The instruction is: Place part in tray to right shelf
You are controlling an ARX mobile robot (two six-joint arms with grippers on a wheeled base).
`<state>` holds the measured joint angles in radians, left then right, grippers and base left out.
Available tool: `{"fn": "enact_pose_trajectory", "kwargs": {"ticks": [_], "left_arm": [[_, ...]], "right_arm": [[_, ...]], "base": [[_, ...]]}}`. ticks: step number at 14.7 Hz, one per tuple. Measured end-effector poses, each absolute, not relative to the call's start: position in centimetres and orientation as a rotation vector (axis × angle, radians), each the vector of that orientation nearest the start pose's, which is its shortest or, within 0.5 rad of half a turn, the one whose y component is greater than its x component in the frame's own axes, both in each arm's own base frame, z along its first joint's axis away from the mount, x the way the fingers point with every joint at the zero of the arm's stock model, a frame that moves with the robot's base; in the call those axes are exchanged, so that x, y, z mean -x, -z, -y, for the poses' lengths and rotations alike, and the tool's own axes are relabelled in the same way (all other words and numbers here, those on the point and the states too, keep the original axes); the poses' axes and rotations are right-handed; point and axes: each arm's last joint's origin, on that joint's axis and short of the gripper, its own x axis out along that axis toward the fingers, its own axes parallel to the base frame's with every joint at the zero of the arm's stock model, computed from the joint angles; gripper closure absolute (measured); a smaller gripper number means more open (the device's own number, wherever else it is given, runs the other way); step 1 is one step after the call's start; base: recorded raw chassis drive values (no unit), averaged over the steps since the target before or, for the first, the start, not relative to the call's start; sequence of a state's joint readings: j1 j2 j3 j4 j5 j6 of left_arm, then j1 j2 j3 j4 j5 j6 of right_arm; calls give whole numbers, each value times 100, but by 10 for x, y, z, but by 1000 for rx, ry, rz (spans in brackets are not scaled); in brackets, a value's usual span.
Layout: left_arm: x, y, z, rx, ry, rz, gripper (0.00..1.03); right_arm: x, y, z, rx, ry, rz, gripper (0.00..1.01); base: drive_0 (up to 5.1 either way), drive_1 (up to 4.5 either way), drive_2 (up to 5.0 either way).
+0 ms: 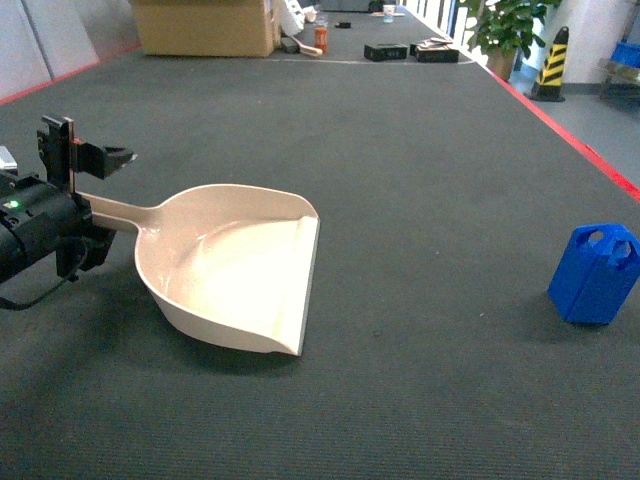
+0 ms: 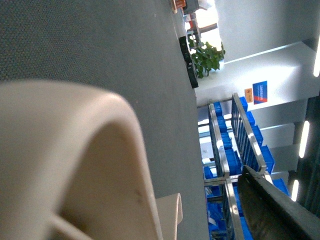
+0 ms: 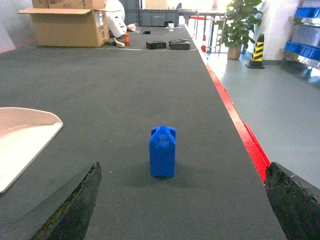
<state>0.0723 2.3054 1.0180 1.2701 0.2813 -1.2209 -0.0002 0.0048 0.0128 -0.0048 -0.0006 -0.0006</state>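
Evidently the first step is in hand: the part has yet to be picked up and put in the tray. On the wide grey table [image 1: 400, 150] the tray [image 1: 235, 265] is seen lying flat and empty, its handle at the left between the fingers of the left gripper [image 1: 85, 195], which is still closing on it, though the contact itself is partly hidden. The part [image 1: 595, 273] stands upright well apart to the right, near the red table edge, touched by nothing. In the right wrist view it is centred between the spread, released fingers of the right gripper [image 3: 182, 200]. A straight advance and a firm closing on the part is judged the next move, then a carry left to the tray. The shelf [image 2: 235, 145] is glimpsed in both wrist views, with blue crates [image 2: 262, 155] in it.
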Motion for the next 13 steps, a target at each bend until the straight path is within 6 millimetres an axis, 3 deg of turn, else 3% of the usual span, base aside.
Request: {"fn": "enact_pose_trajectory", "kwargs": {"ticks": [4, 6, 8, 13], "left_arm": [[-414, -72, -24, 1280, 179, -170, 86], [-402, -72, -21, 1327, 168, -208, 89], [-387, -85, -7, 1352, 191, -237, 90], [-353, -122, 58, 1384, 369, -316, 90]], "right_arm": [[-97, -167, 0, 1, 0, 3, 3], [-97, -167, 0, 1, 0, 3, 3], [-97, -167, 0, 1, 0, 3, 3], [-97, -167, 0, 1, 0, 3, 3]], "base": [[0, 0, 0], [0, 0, 0], [0, 0, 0], [0, 0, 0]]}}
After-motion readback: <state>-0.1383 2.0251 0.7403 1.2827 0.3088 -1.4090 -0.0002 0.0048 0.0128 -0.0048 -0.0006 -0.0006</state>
